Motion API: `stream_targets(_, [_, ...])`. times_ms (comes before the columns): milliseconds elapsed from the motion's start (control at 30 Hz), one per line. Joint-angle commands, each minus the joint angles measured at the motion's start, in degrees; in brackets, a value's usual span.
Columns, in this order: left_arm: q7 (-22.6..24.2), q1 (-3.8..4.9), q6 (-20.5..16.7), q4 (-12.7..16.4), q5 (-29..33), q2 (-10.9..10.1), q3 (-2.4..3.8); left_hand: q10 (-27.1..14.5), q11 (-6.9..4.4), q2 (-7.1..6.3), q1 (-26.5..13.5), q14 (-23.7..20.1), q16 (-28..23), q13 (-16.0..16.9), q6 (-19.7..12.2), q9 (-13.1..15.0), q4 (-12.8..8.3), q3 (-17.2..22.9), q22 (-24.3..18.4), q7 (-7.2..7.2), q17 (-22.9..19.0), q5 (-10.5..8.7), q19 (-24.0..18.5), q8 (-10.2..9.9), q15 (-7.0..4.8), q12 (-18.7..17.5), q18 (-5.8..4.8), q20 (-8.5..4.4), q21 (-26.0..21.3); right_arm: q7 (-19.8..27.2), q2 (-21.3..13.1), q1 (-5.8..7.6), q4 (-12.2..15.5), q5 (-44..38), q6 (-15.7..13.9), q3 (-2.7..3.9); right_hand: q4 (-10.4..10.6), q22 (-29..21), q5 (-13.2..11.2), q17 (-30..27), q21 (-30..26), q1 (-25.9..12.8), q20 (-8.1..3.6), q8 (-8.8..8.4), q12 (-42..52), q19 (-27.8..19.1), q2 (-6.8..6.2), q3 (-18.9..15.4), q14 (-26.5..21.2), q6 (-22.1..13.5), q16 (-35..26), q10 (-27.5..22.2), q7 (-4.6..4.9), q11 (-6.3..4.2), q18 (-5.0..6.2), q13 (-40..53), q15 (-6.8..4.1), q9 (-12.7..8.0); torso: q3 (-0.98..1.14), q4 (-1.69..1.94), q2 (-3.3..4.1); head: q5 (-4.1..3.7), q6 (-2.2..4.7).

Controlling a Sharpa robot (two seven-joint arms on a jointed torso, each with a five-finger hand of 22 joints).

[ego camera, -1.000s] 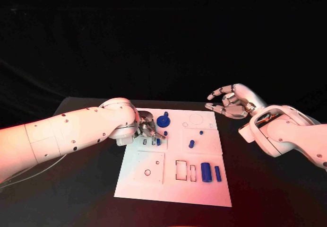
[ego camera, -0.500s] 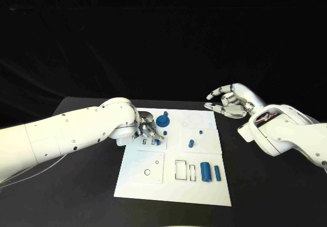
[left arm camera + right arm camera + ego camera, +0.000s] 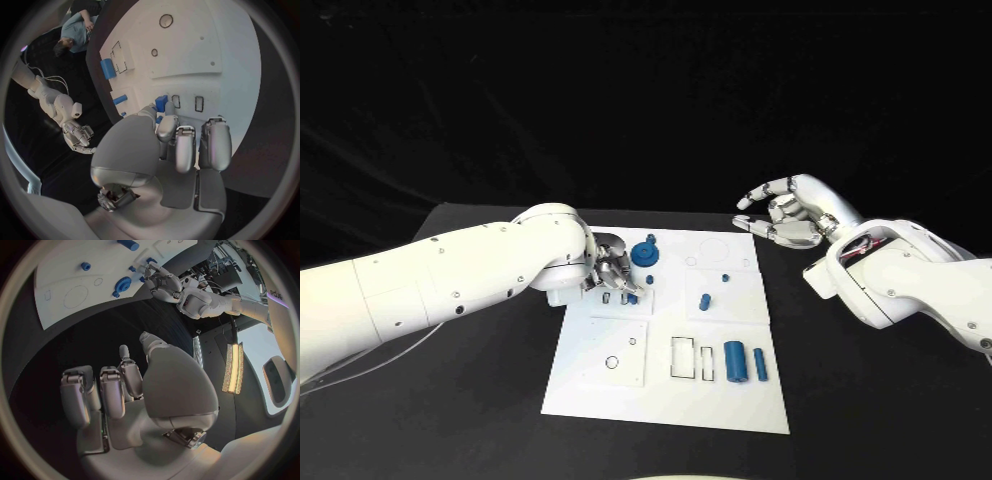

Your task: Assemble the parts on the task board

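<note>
The white task board (image 3: 625, 385) lies in the middle of the black table. My left hand (image 3: 607, 272) is bent down over its far left corner. Its thumb and a finger are closing on a small blue part (image 3: 161, 103) (image 3: 632, 297) right beside two narrow slots (image 3: 199, 103). My right hand (image 3: 783, 220) hovers off the board's far right corner with its fingers apart and curved, holding nothing. A blue gear-like part (image 3: 646, 254) stands just beyond the left hand. A short peg (image 3: 705, 300) lies mid-board, and two blue cylinders (image 3: 734, 359) lie near the right edge.
Beside the cylinders are two rectangular recesses (image 3: 684, 360). A plate with round holes (image 3: 612, 363) takes up the near left of the board. A circle outline (image 3: 714, 250) marks the far right corner. Bare black table surrounds the board (image 3: 81, 295).
The left hand stays over the same slots with only a slight shift of its fingers. The right hand has not moved.
</note>
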Motion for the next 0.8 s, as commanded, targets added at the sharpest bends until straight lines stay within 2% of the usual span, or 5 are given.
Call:
stream_targets(33, [0.62, -0.02, 0.93, -0.09, 1.15, 0.07, -0.09, -0.13, -0.12, -2.48, 0.59, 6.05, 0.2, -0.03, 0.04, 1.08, -0.17, 7.53, 0.15, -0.15, 15.08, 0.1, 0.2, 0.0, -0.1, -0.31, -0.68, -0.27, 0.35, -0.04, 0.05, -0.02, 0.0, -0.44, 0.51, 0.01, 0.07, 14.9, 0.32, 11.9, 0.08, -0.18, -0.19, 0.19, 0.02, 5.93, 0.11, 0.42, 5.32, 0.28, -0.33, -0.01, 0.02, -0.47, -0.75, 3.62, -0.4, 0.08, 0.01, 0.02, 0.01, -0.05, -0.02])
stream_targets(100, [0.65, -0.02, 0.91, -0.08, 1.27, 0.04, -0.09, 0.0, -0.25, -4.79, -0.41, 6.05, 0.2, 0.0, 0.02, 1.98, -0.14, 14.12, 0.26, 0.01, 15.08, 0.05, 0.2, 0.37, 0.02, -0.35, -0.67, -0.3, 0.39, -0.03, 0.05, -0.03, 0.0, -0.44, 0.48, 0.01, 0.06, 14.92, 0.43, 11.94, 0.1, -0.17, -0.2, 0.2, 0.03, 5.94, 0.1, 0.45, 5.33, 0.28, -0.32, 0.0, 0.02, -0.48, -0.76, 3.62, -0.4, 0.08, 0.0, 0.02, 0.02, -0.03, -0.06])
stream_targets(233, [0.78, -0.03, 0.47, 0.03, 2.08, -0.18, -0.09, 0.09, -0.13, -7.02, -0.94, 6.05, 0.2, 0.0, -0.27, 2.85, -1.1, 19.25, 0.35, -0.22, 15.08, 0.02, 0.21, 0.79, -0.11, -0.4, -0.7, -0.26, 0.41, 0.05, 0.05, -0.04, 0.0, -0.42, 0.37, 0.01, 0.06, 14.92, 0.43, 11.94, 0.1, -0.17, -0.2, 0.2, 0.03, 5.94, 0.1, 0.45, 5.33, 0.28, -0.32, 0.0, 0.02, -0.48, -0.76, 3.62, -0.4, 0.08, 0.02, -0.02, 0.02, 0.04, 0.04])
stream_targets(267, [0.88, -0.03, 0.14, 0.1, 2.35, -0.28, -0.09, 0.22, 0.1, -8.28, -1.84, 6.05, 0.2, -0.05, -0.39, 3.79, -2.11, 24.14, 0.44, -0.02, 15.08, 0.06, 0.23, 1.39, -0.18, -0.51, -0.69, -0.3, 0.44, 0.07, 0.05, -0.04, 0.0, -0.41, 0.33, 0.01, 0.06, 14.92, 0.43, 11.94, 0.1, -0.17, -0.2, 0.2, 0.03, 5.94, 0.1, 0.45, 5.33, 0.28, -0.32, 0.0, 0.02, -0.48, -0.76, 3.62, -0.4, 0.08, 0.04, -0.02, 0.01, 0.05, 0.03])
stream_targets(800, [3.4, -0.16, -9.49, 4.41, 2.92, -4.08, 0.18, 1.18, 0.18, -11.01, -7.51, 6.05, 0.2, 0.2, -0.75, 7.77, -9.9, 37.96, 0.85, 0.26, 15.08, 0.44, 0.33, 3.83, 0.08, -0.35, -0.75, -0.07, 0.62, 0.32, -0.42, -0.04, 0.01, -0.01, -0.21, 0.01, 0.08, 14.89, 0.58, 11.81, 0.06, -0.19, -0.2, 0.22, 0.06, 5.91, 0.09, 0.48, 5.3, 0.28, -0.36, 0.03, 0.02, -0.48, -0.75, 3.65, -0.41, 0.08, 0.07, 0.0, 0.06, 0.2, 0.1])
